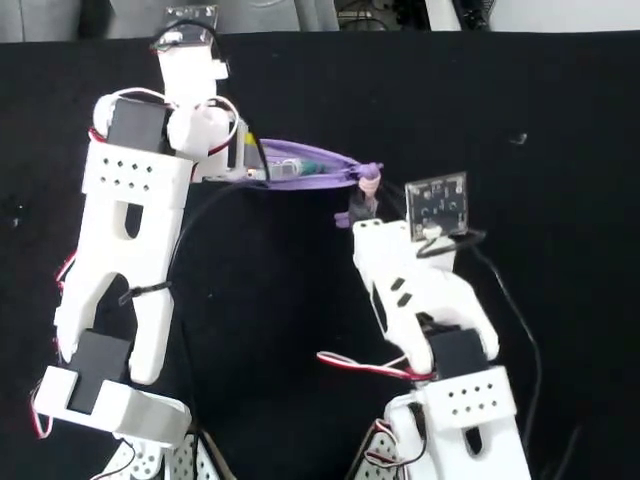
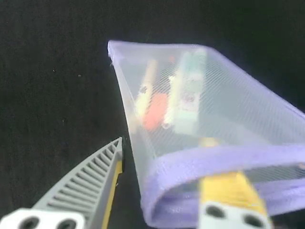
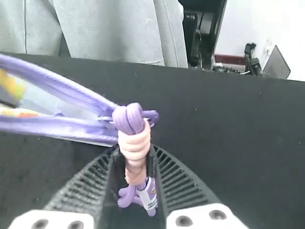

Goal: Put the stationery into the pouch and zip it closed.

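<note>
One mesh pouch — inside it three pieces of stationery: one yellow stick, one orange piece, one green-and-white tube. One knotted zip cord — two arms.

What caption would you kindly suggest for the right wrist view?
Right gripper shut on the zip cord of the open pouch.

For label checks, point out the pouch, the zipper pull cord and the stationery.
pouch (image 2: 248,119): left wrist view, mesh side.
zipper pull cord (image 3: 135,143): right wrist view, pink coil.
stationery (image 2: 188,98): left wrist view, green item's middle.

Black table; grey fabric behind far edge, perhaps curtain.
</note>
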You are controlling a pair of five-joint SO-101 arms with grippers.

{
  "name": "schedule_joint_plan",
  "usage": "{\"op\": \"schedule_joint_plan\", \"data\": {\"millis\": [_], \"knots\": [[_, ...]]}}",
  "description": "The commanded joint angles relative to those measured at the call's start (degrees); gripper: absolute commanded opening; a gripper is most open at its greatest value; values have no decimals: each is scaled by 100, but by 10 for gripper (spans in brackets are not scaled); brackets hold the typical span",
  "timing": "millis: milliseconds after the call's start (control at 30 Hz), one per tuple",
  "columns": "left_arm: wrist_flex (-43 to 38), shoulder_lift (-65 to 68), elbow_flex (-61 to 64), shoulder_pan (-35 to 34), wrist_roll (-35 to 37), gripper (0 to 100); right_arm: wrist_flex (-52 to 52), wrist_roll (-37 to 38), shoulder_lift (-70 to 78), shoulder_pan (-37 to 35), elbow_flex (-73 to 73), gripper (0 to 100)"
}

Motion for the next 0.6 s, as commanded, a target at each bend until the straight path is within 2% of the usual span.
{"op": "schedule_joint_plan", "data": {"millis": [0, 167, 367, 567], "knots": [[44, -123, -725, 48, 18, 392, 202, 105, 418, 70, -919, 11], [53, -132, -1253, -145, 26, 452, 809, 316, 1244, 70, -2316, 11], [281, -132, -1771, -629, 53, 454, 2066, 448, 2229, 70, -4409, 11], [659, -132, -2273, -971, 53, 454, 3288, 554, 3240, -264, -6466, 11]]}}
